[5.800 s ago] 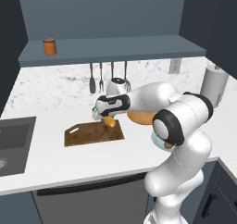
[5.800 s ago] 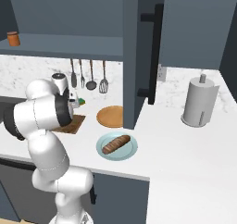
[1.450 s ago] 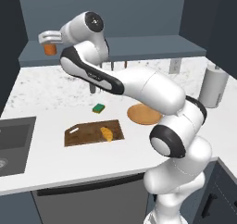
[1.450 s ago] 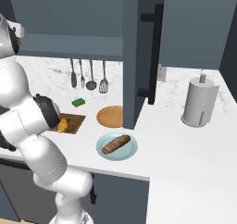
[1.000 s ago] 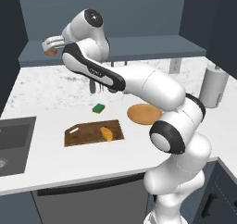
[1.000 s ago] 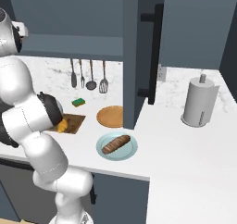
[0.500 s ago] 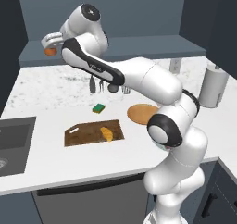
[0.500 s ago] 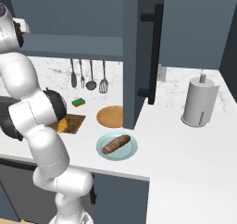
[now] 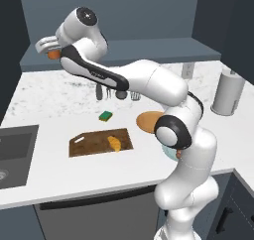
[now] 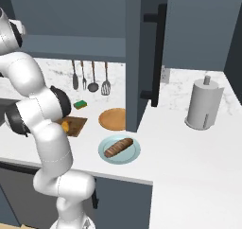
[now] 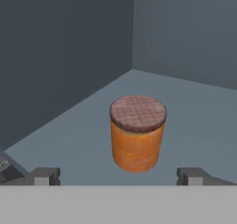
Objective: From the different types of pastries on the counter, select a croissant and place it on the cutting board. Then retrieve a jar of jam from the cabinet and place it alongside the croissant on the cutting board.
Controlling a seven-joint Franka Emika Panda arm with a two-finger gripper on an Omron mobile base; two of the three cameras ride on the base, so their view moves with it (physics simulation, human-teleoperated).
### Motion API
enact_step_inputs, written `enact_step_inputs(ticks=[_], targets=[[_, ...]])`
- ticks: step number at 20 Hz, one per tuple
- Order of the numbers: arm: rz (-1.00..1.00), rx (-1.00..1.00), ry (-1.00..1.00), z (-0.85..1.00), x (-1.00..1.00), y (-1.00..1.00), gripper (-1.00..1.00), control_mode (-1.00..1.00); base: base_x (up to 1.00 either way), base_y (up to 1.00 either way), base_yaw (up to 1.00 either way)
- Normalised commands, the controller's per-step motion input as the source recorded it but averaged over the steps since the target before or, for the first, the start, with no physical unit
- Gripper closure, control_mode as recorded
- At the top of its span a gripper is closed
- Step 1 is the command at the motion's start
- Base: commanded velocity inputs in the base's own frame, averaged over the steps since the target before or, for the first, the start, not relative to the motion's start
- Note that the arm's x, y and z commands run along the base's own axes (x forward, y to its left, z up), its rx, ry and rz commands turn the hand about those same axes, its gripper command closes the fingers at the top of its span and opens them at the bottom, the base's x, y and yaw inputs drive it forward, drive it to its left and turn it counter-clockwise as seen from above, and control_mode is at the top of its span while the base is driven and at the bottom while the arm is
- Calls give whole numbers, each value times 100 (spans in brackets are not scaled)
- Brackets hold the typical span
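item: jar of jam (image 11: 137, 133), landmark for this entry. it is standing upright on the shelf ledge of the cabinet (image 9: 149, 50), long axis vertical, darker checked top facing up, near the shelf's left end in the left base view; being round, it is showing no front or back

item: gripper (image 11: 118, 176), at the top of the jar in the left base view, overlapping it. in the hand view the two finger tips are standing spread, one to each side of the jar and wider than it, short of its body; the claw is released and holding nothing

item: cutting board (image 9: 101, 142), lying on the counter (image 9: 59, 92) well below the jar and to its right, with the croissant (image 9: 114, 144) lying on it, so the first half of the task is looking done

item: green sponge (image 9: 105, 116), just beyond the board

item: brown loaf (image 10: 118, 147), sitting on a pale blue plate (image 10: 105, 152), far right of the jar

handling note: the step in hand is judged to be the reach for the jar. the hand should be advancing level until the pads are flanking the jar's middle, below the lid, then closing squarely and lifting straight so it is not tipping
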Motion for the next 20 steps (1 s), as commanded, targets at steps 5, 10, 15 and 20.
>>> enact_step_inputs(ticks=[5, 10, 15, 20], targets=[[0, 0, -1, 0, 4, 0, -100, -100, 0, 0, 0], [0, 0, -4, 0, 7, -3, -100, -100, 0, 0, 0], [0, 0, -5, -5, 9, -8, -100, -100, 0, 0, 0], [0, 0, -2, -28, 0, -2, -100, -100, 0, 0, 0]])
